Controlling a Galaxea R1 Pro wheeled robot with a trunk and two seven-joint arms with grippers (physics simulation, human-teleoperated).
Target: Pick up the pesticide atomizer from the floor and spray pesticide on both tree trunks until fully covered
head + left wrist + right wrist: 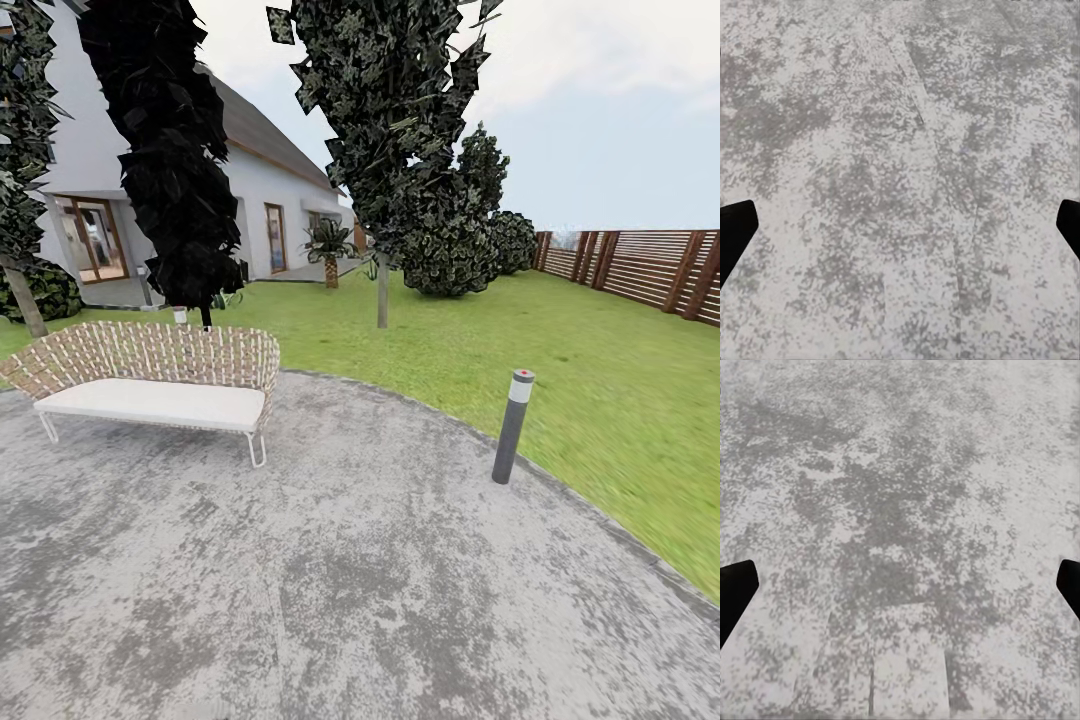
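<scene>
The garden's lawn (560, 340) spreads green beyond the curved edge of a mottled grey paved patch, running back toward the white house and some dark bushes. A reddish-brown fence (640, 265) of horizontal slats closes it in at the far right. The trees standing on the grass here are dark, narrow and thin-trunked.

— How was the left gripper (900, 225) set?

— Its two dark fingertips (736, 232) sat at opposite edges of the left wrist view, spread wide, with nothing between them. It pointed down at mottled grey ground.

— And the right gripper (900, 585)?

— The same: dark fingertips (736, 592) far apart at the edges of the right wrist view, nothing held, also facing down at grey ground.
</scene>
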